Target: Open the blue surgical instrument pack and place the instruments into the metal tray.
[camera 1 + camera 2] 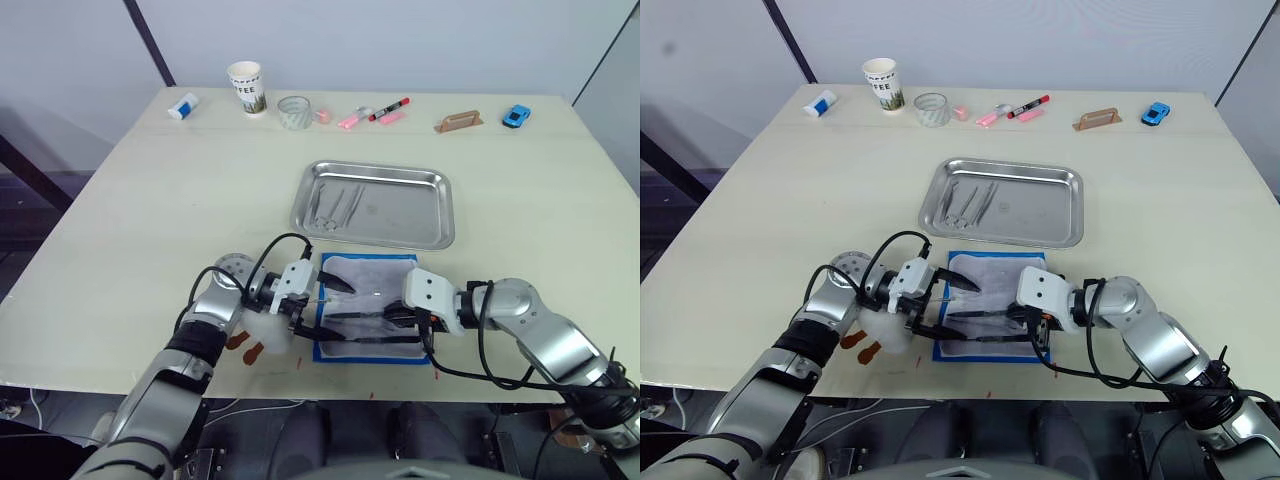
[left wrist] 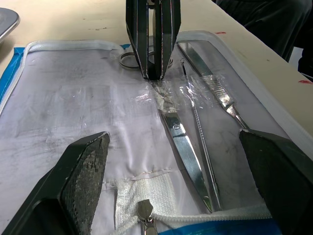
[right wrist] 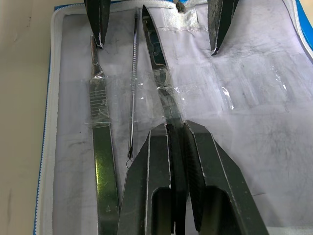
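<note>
Pack [image 1: 367,310] lies open on the desk [image 1: 150,220], just beside the tray [image 1: 375,203]. Right claw [image 3: 176,132] reaches in low, pinching the scissors [image 3: 161,83]. Left claw [image 2: 171,161] faces it, spread wide over the lining.

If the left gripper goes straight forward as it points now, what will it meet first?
The left gripper, open over the open pack, points along the scissors toward the right gripper, shut on them. It would probably meet the scissors' blades first, then that gripper; depth is unclear.

even, bright overhead light; soft shadows on the counter [image 1: 150,200]; glare on the tray [image 1: 440,215]; wrist views sharp.
</note>
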Controlling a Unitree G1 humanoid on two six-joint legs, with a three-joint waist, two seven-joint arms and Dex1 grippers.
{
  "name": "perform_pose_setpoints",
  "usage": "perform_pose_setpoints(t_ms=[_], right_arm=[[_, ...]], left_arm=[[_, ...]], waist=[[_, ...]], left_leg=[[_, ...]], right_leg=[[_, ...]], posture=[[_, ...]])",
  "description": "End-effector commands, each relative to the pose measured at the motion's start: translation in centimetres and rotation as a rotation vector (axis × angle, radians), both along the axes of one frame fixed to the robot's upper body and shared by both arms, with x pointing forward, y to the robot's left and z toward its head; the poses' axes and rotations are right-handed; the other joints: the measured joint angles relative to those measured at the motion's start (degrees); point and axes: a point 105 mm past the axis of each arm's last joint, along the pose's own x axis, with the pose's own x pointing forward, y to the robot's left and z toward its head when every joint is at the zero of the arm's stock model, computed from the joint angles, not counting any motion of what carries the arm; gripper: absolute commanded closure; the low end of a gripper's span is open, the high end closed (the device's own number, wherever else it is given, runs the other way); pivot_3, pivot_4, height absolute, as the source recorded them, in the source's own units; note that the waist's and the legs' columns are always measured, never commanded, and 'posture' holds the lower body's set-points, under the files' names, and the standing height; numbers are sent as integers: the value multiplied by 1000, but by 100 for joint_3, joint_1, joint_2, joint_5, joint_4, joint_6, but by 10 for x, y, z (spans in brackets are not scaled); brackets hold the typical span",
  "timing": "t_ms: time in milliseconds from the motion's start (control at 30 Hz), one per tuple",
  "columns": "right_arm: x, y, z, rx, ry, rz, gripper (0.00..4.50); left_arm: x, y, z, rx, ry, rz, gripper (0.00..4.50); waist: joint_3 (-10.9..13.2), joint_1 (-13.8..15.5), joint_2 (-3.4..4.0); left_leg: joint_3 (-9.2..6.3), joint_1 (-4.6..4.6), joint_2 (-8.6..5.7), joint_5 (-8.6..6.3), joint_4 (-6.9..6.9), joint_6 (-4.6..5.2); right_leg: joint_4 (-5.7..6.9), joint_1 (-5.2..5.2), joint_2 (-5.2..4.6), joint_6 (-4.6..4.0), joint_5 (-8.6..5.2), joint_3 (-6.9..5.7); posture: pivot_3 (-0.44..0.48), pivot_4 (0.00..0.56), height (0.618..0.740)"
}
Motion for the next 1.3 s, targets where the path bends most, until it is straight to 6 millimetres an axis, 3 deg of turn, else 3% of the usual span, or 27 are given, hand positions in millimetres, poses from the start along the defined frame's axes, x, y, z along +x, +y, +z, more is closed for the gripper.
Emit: perform_pose_setpoints(t_ms=[33,267,533,1100,1300], right_arm=[[6,-6,4,-31,-41,-33,4461],[2,3,23,-6,-71,2,4461],[3,5,30,-55,-100,16,4461],[5,-4,35,-103,-112,-7,4461],[6,-17,37,-124,-112,-33,4461]], left_arm=[[-15,8,-26,82,108,-22,0],[-16,5,-26,74,119,-22,0],[-17,4,-28,75,128,-24,0],[-20,3,-31,81,135,-25,0],[-20,3,-32,82,138,-27,0]], waist=[[0,1,0],[1,0,1],[1,4,1],[1,4,1],[1,4,1]], left_leg=[[0,0,0,0,0,0],[0,-1,0,0,0,0],[0,-4,0,0,0,0],[1,-6,0,0,0,0],[1,-7,0,0,0,0]], right_leg=[[0,0,0,0,0,0],[0,-1,0,0,0,0],[0,-5,-1,0,0,0],[-1,-6,-2,0,0,0],[-2,-6,-2,0,0,0]], posture=[[0,150,718],[0,150,718],[0,150,718],[0,150,718],[0,150,718]])
